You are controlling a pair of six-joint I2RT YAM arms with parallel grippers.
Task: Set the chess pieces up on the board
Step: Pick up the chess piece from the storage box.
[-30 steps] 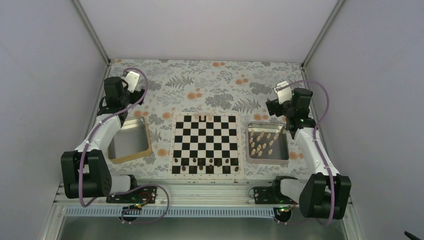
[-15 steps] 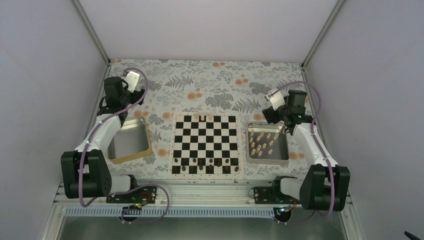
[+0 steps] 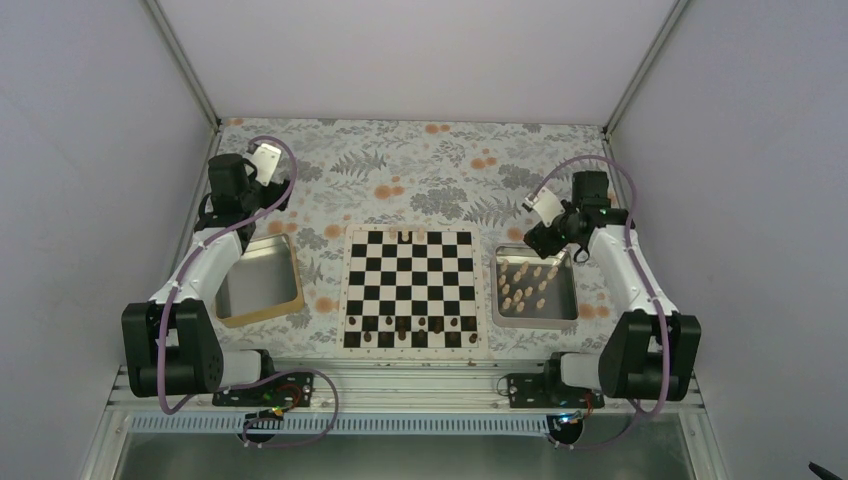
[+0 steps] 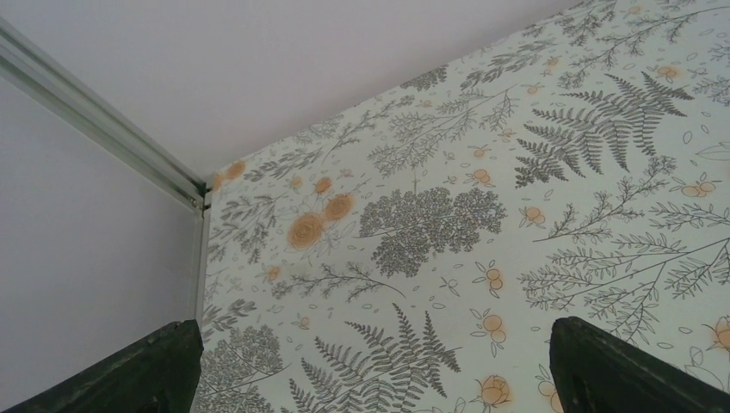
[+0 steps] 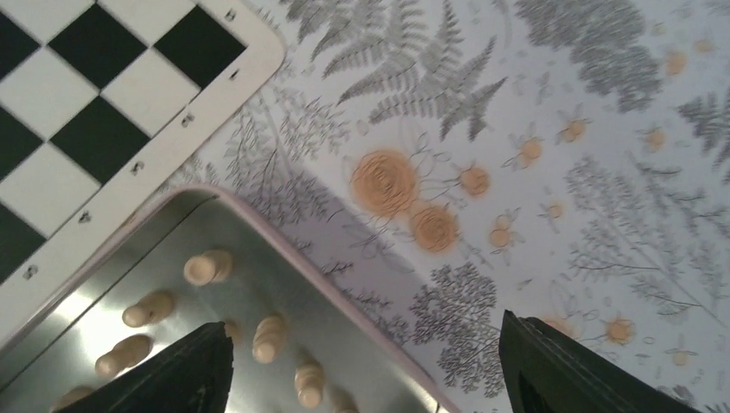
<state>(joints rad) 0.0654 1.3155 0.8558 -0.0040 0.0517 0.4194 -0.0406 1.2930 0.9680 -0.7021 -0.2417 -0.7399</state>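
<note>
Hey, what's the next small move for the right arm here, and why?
Probably lower the right claw toward a pale piece in the tray. The claw hangs open and empty above the tray's far corner, the pale pieces lie loose there, and the far rows of the board look almost bare.

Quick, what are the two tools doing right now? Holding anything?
Left tool: open, holding nothing.
Right tool: open, holding nothing.
</note>
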